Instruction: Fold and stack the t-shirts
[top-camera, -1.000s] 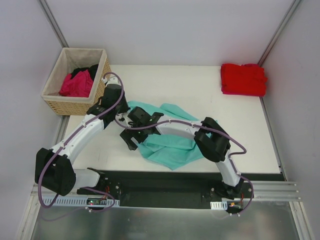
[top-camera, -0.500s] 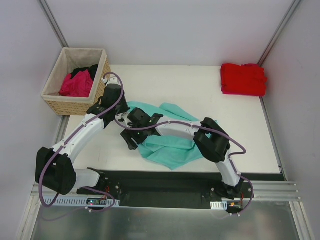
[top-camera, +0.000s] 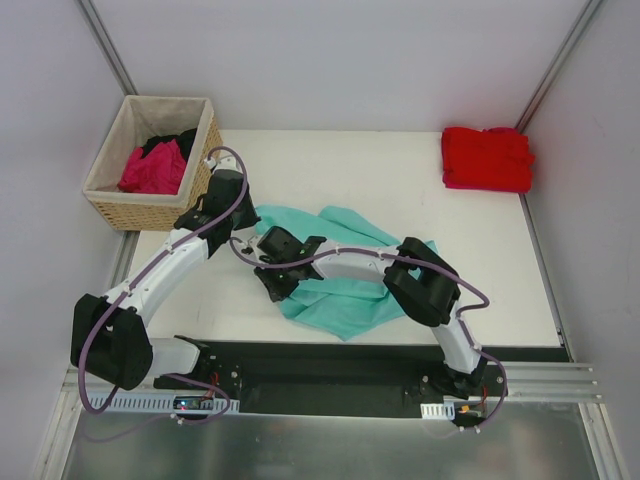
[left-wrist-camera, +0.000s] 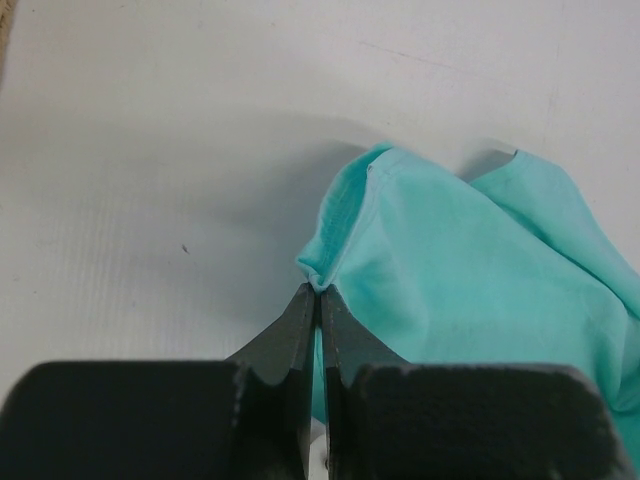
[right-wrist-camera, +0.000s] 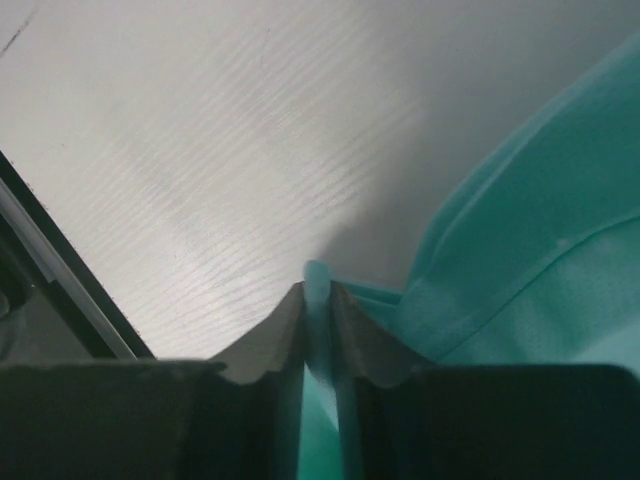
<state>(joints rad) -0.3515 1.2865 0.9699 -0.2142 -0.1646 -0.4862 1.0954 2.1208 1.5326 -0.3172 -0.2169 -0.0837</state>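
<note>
A crumpled teal t-shirt (top-camera: 345, 295) lies on the white table between my two arms. My left gripper (top-camera: 246, 218) is shut on the shirt's far left corner; the left wrist view shows a small fold of teal cloth (left-wrist-camera: 340, 240) pinched at my left gripper's (left-wrist-camera: 318, 291) tips. My right gripper (top-camera: 276, 288) is shut on the shirt's near left edge, and a teal ridge (right-wrist-camera: 500, 260) runs between the closed fingers of my right gripper (right-wrist-camera: 317, 288). A folded red t-shirt (top-camera: 487, 158) rests at the back right corner.
A woven basket (top-camera: 150, 212) stands at the back left, holding a magenta shirt (top-camera: 153, 168) and a black one (top-camera: 180, 141). The table's (top-camera: 400, 180) black front edge (right-wrist-camera: 60, 290) runs just in front of my right gripper. Grey walls enclose the sides.
My right gripper has closed from wide open onto the teal shirt's near left edge and shifted slightly toward the front. The left arm and its grip have not moved.
</note>
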